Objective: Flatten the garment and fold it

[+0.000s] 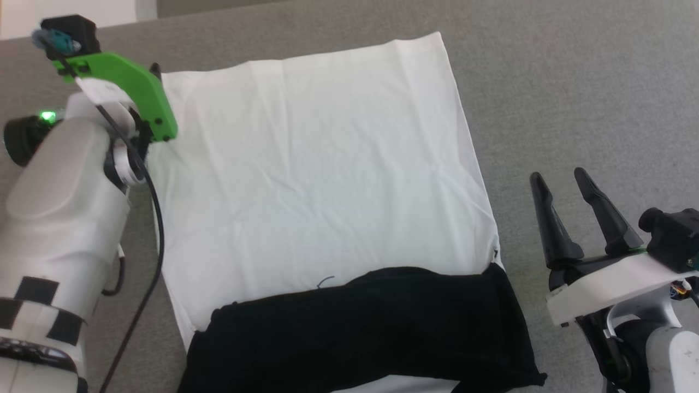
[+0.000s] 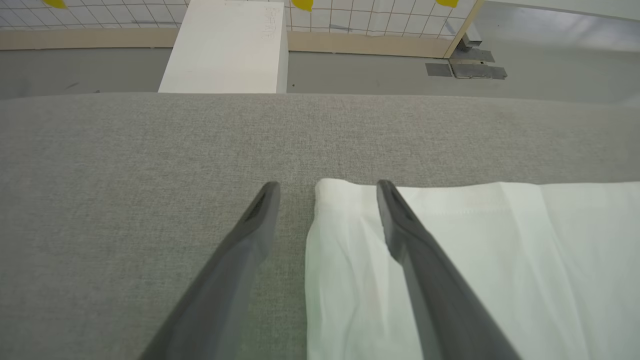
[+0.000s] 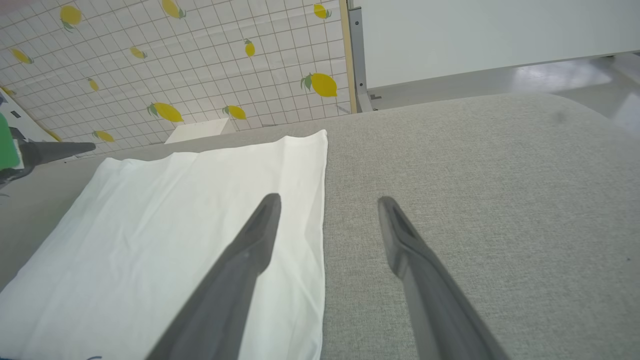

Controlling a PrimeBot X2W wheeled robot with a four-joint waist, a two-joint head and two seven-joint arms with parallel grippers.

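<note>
The garment lies spread flat on the grey surface, its white body toward the far side. Black sleeves are folded across it near me. My left arm's green wrist mount hangs over the garment's far left corner. In the left wrist view my left gripper is open, its fingers straddling that white corner with nothing between them. My right gripper stands open over bare grey surface just right of the garment; in its wrist view the gripper straddles the garment's right edge.
The grey padded surface extends freely right of and beyond the garment. Past its far edge stand a white box on the floor and a tiled wall with lemon prints. A black cable trails from my left wrist.
</note>
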